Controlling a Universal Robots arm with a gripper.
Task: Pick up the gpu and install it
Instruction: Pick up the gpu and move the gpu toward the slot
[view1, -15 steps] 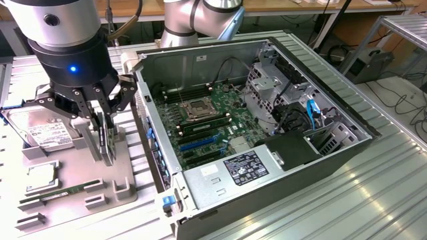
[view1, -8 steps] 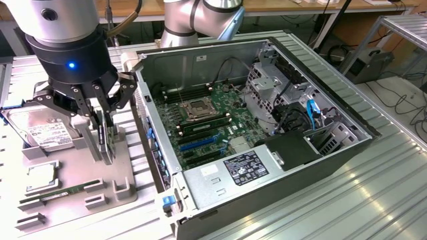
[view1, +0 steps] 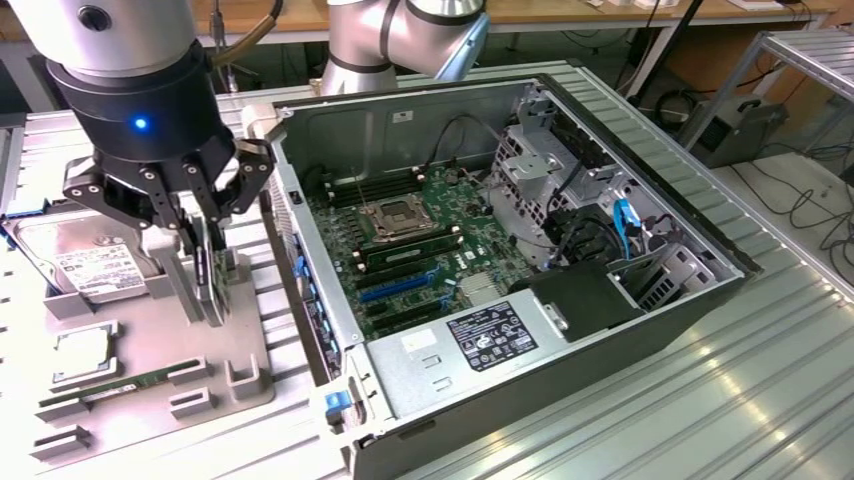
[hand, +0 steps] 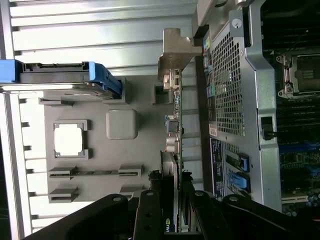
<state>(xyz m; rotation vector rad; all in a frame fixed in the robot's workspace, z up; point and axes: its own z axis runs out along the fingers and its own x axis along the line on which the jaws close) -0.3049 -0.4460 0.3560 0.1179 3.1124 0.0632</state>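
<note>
Our claw (view1: 202, 227) stands partly closed, clamped on both faces of the gpu (hand: 173, 125). In the exterior view we see the open computer case (view1: 387, 120) at three o'clock of the claw, on the ribbed table (view1: 747, 380). The gpu stands on edge over the grey tray (view1: 200, 345), with the hard drive (view1: 80, 265) at nine o'clock.

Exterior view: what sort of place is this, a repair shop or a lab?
Probably a robotics lab or test workshop: a silver robot arm stands beside an open black computer case on a ribbed metal table, with wooden benches and loose cables behind.
</note>
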